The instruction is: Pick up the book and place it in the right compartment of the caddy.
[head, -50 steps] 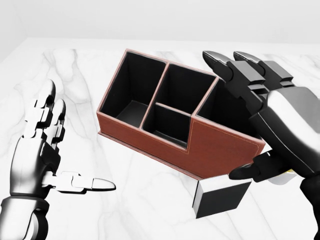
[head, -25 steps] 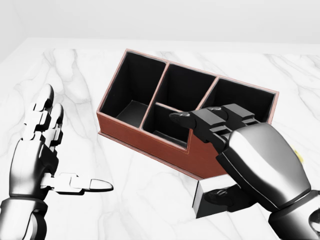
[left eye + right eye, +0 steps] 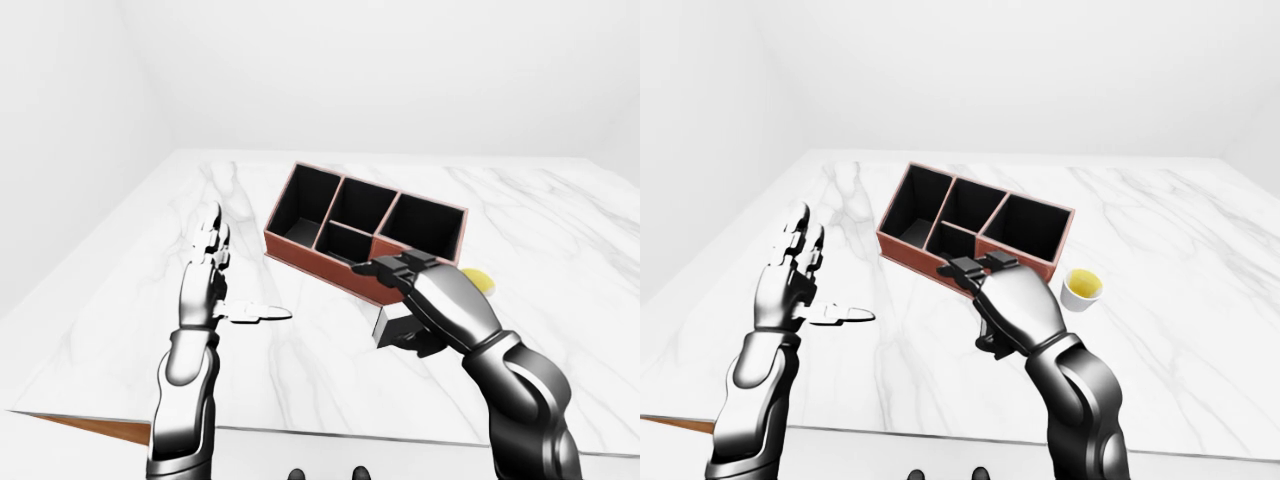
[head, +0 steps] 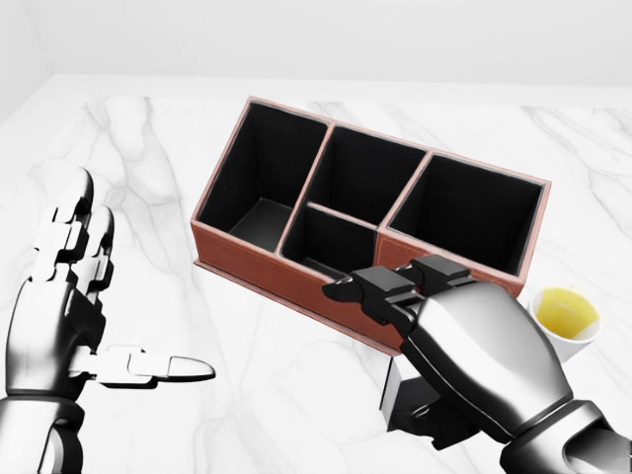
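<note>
Right hand point(image 4: 434, 346) palm-down over the book point(image 4: 395, 390), thumb underneath, fingers extended over it; looks not grasped yet, though the hand hides most of the book. Book sits low on the marble table point(image 4: 247, 385), just below the caddy point(image 4: 365, 222) wall near its right compartment point(image 4: 469, 212), which holds nothing. Left hand point(image 4: 74, 316) released, fingers spread, hovering apart at left. Yellow-filled cup point(image 4: 565, 318) right of the caddy.
</note>
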{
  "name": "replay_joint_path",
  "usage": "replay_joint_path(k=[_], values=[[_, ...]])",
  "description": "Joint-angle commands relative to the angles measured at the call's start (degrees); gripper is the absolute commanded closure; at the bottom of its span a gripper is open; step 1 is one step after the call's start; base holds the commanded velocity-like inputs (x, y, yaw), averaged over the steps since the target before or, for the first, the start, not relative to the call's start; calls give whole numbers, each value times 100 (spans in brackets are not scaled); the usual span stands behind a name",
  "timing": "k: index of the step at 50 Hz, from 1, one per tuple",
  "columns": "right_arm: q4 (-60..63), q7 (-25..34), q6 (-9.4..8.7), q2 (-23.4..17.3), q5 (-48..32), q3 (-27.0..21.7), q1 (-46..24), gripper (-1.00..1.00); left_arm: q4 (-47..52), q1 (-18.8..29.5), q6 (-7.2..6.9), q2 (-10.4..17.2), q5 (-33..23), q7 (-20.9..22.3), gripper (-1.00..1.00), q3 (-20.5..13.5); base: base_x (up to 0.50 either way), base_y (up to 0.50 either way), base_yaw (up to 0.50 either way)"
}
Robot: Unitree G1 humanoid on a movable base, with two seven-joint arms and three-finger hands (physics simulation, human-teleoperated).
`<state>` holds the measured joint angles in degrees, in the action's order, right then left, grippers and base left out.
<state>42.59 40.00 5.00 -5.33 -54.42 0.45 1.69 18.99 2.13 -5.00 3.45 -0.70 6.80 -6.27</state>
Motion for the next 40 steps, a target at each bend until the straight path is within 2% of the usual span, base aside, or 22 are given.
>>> replay_joint_path(k=[1, 18, 40], values=[[-309, 0, 0, 25, -198, 92, -35, -36, 13, -57, 0, 8, 37, 17, -100, -62, 0, 0, 0], [-1341, 0, 0, -16, -371, 202, -519, -34, -281, -122, 0, 13, 125, 21, -100, -120, 0, 0, 0], [-1942, 0, 0, -109, -585, 179, -701, -31, -366, -185, 0, 32, 225, 32, -100, -191, 0, 0, 0]])
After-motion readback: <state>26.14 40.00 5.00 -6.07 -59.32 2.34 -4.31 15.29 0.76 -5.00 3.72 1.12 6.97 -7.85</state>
